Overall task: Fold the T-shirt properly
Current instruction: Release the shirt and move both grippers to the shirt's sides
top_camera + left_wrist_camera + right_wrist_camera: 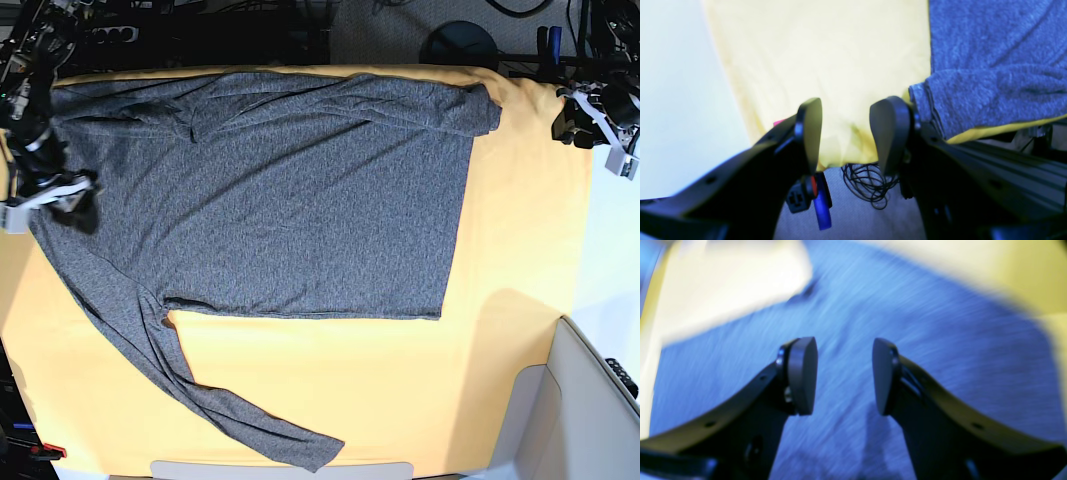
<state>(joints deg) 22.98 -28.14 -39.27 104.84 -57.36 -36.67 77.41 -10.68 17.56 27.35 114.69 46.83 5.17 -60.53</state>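
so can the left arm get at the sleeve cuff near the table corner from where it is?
Probably yes. The left gripper is open and empty, and the cuff of the T-shirt lies flat on the yellow cloth right beside one finger, nothing lying between them.

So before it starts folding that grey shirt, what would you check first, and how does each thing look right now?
1. Left gripper open and empty: ok, only yellow cloth shows between the fingers.
2. Right gripper open and empty: ok, jaws apart above the shirt.
3. Shirt lying flat: not ok, it is creased near the top, and the far sleeve lies folded along the top edge.
4. Near sleeve placed for folding: not ok, it trails diagonally toward the front edge.
5. Left gripper near a grasp point: ok, a sleeve cuff sits just beside one finger.
6. Right gripper's exact position on the shirt: cannot tell, its view is blurred.
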